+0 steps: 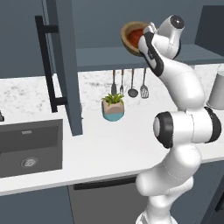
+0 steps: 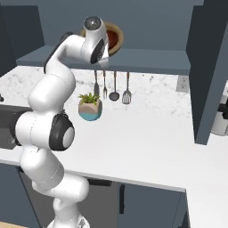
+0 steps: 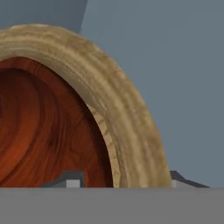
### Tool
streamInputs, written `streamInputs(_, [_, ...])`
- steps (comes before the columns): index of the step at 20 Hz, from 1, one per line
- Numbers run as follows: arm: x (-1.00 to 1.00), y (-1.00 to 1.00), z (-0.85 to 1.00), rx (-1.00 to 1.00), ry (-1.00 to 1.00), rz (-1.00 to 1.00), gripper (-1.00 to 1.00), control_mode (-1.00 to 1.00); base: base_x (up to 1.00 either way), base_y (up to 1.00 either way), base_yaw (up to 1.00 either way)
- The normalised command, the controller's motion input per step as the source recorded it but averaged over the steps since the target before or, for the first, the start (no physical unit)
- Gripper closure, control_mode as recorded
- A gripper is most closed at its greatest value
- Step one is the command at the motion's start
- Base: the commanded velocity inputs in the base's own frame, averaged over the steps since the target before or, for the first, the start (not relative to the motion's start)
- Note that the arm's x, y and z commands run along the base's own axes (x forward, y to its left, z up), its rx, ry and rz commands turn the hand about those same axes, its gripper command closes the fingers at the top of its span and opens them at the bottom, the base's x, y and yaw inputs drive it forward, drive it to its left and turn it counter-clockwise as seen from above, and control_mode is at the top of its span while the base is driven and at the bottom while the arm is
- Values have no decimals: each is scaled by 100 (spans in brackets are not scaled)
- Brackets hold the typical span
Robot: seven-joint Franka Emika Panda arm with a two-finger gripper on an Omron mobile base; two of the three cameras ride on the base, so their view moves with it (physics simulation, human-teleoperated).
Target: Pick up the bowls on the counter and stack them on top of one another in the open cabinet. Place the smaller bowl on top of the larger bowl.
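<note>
Gripper (image 3: 120, 180) clamped on larger bowl's (image 1: 129, 36) rim (smaller bowl (image 1: 137, 36) nested inside), raised at open cabinet (image 1: 109, 57) shelf.

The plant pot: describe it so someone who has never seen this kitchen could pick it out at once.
Start at the white counter, below the open cabinet shelf. The plant pot stands near the back wall, just below the hanging utensils. It is beige above and teal below, with spiky green leaves.

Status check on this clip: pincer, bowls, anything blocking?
Pincer up at the open cabinet shelf, astride the larger bowl rim; grip unclear. Smaller bowl nested inside the larger one. Nothing in the way.
</note>
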Motion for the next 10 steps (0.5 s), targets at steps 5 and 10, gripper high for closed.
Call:
streamInputs(5, [40,1,-52,0,0,0,100,-100,0,0,0])
streamInputs(10, [42,9,-21,0,-6,0,-100,-100,0,0,0])
